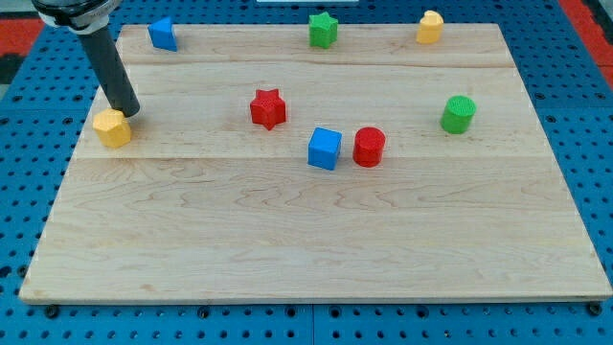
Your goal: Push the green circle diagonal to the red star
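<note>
Well, no fingers on this rig, just the rod; my tip (pixel 127 112) sits far left, touching the yellow block (pixel 112 127). Green circle (pixel 458 114) is far right, w/ blue cube (pixel 325 149) & red cylinder (pixel 369 147) between; crossing could knock those, or red star (pixel 268 108).

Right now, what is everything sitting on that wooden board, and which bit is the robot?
red star: one, red, left of the board's middle
blue cube: one, blue, near the middle
red cylinder: one, red, just right of the blue cube
green cylinder: one, green, the view's right
green star: one, green, top edge
blue block: one, blue, top left
yellow block: one, yellow, top right
second yellow block: one, yellow, left edge
wooden board: one, pale wood
my tip: one dark rod, beside the second yellow block
</note>
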Robot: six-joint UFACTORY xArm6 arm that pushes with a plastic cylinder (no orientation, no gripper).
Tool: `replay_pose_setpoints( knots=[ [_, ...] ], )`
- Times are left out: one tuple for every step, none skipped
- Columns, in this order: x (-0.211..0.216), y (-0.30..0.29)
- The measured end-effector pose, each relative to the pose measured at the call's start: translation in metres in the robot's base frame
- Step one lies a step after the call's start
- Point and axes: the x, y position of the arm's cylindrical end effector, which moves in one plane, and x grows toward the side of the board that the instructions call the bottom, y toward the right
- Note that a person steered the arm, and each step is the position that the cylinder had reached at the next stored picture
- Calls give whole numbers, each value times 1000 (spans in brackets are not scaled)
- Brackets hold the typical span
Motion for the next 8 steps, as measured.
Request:
replay_pose_setpoints(
  knots=[
    [0,-2],
    [0,-2],
    [0,-2],
    [-21,31],
    [-48,101],
    [-48,208],
    [-56,352],
    [-59,478]
  ],
)
